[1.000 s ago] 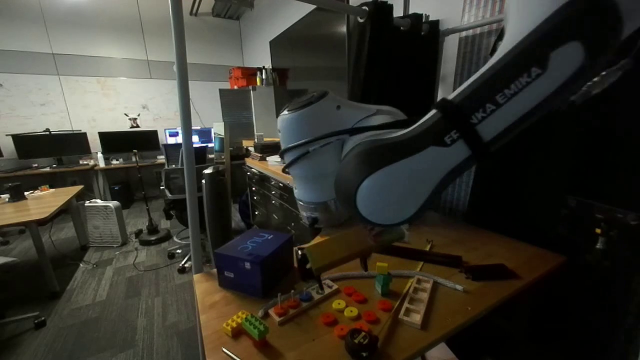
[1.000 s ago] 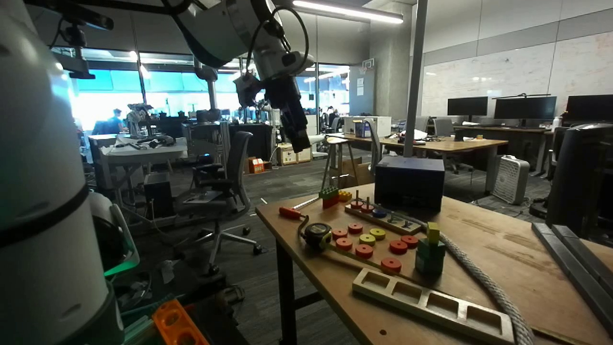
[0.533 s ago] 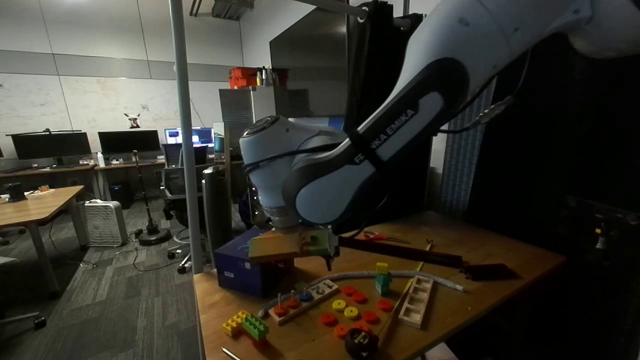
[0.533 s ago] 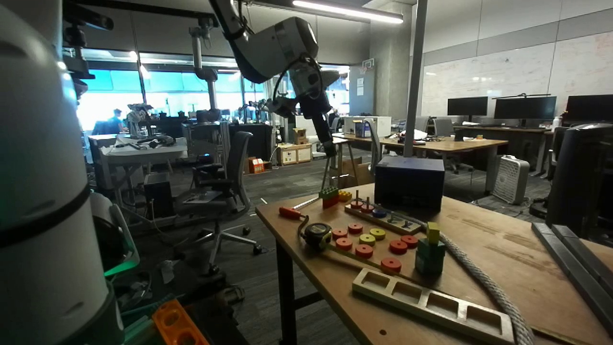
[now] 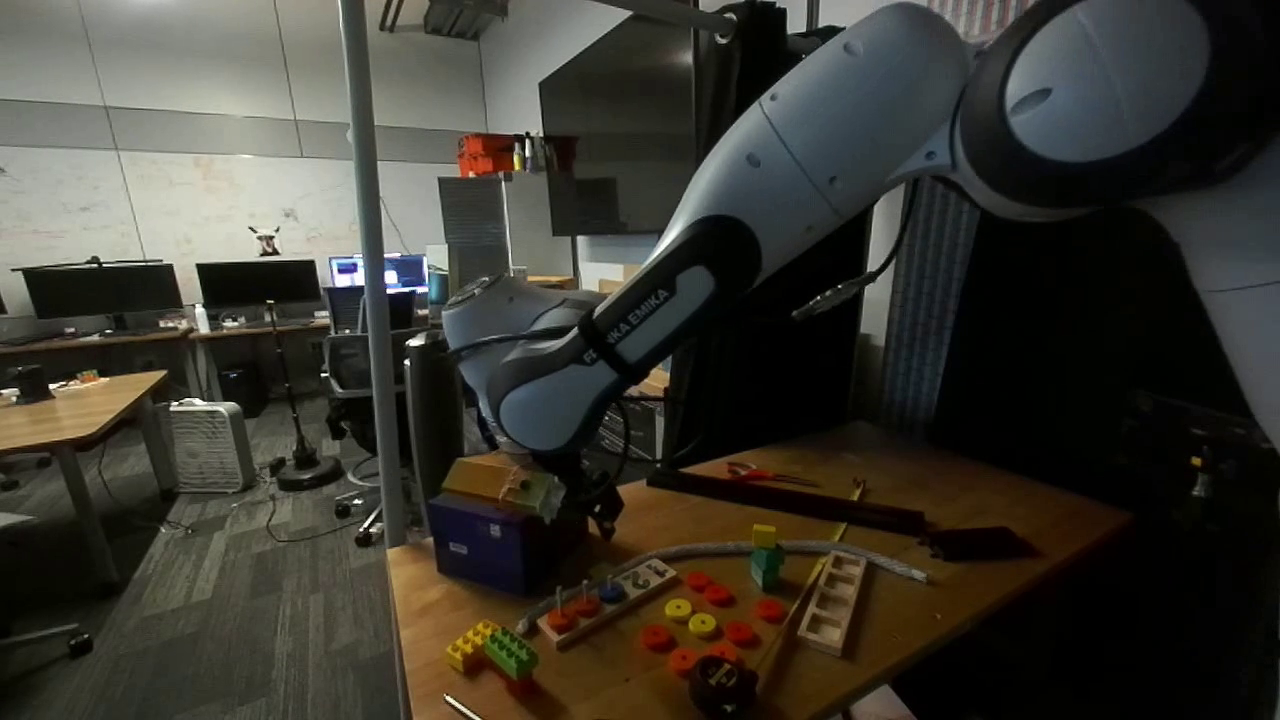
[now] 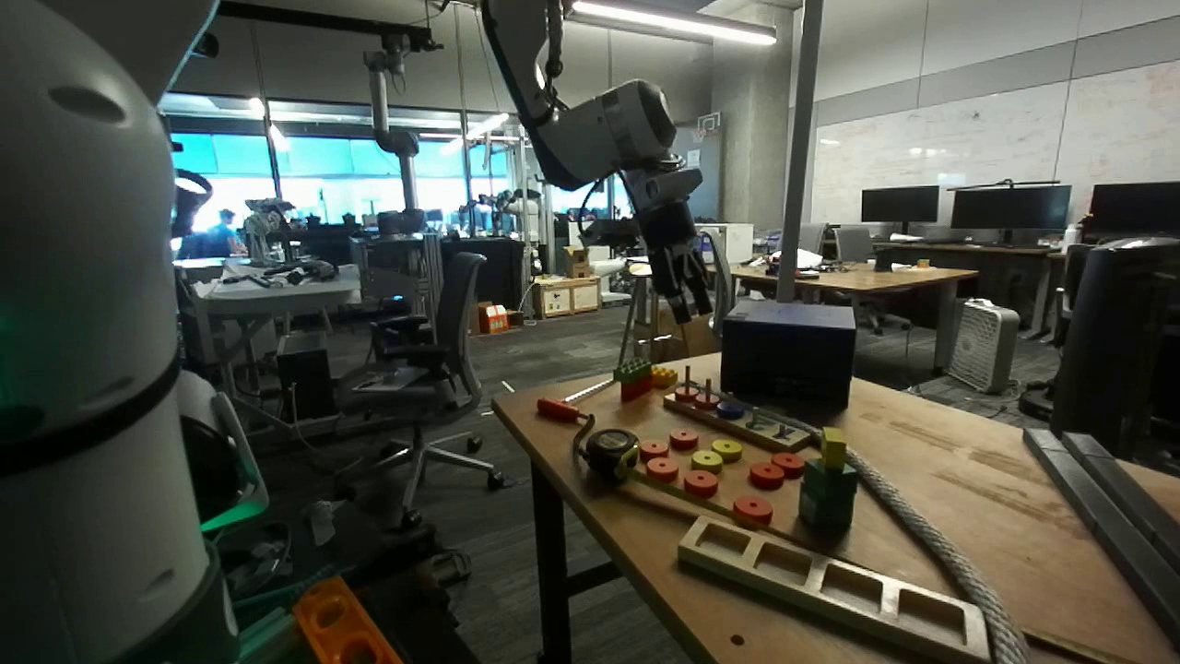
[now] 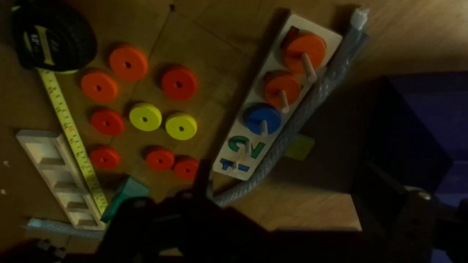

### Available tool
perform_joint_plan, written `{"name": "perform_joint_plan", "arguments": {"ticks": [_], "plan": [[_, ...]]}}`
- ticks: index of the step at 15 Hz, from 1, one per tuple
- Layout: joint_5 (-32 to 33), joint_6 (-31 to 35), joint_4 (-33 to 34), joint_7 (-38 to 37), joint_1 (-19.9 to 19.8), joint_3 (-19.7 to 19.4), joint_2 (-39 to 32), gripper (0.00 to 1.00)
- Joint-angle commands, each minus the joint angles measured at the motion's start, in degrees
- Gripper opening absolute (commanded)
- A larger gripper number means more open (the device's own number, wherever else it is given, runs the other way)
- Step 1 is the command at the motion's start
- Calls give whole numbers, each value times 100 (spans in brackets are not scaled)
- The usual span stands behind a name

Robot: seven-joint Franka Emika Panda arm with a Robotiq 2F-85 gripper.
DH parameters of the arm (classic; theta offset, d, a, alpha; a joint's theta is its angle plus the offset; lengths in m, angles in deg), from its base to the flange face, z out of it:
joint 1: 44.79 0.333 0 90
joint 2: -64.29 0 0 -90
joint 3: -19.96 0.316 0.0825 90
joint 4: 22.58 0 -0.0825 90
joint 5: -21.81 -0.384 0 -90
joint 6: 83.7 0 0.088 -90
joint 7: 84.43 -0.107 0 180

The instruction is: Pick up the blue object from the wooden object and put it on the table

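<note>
Gripper [image 6: 693, 314] nearer box [image 6: 788, 355], blue disc [image 7: 260, 114] on board [image 7: 238, 132]

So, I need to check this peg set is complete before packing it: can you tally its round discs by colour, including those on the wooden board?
Red or orange discs: 9 (7 loose on the table, 2 on the wooden board)
Yellow discs: 2 (both loose)
Blue disc: 1 (on the board)
Total: 12

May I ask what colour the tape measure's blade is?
The blade is yellow with dark markings, clearest in the wrist view.
</note>
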Motion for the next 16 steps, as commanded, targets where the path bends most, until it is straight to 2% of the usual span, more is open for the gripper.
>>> {"name": "perform_joint_plan", "arguments": {"ticks": [1,8,16], "plan": [[-435,-313,892,-550,163,-402,-580,100],[-1366,-127,1071,-1223,3,-703,-828,100],[-2313,55,849,-1134,-335,-688,-1021,100]]}}
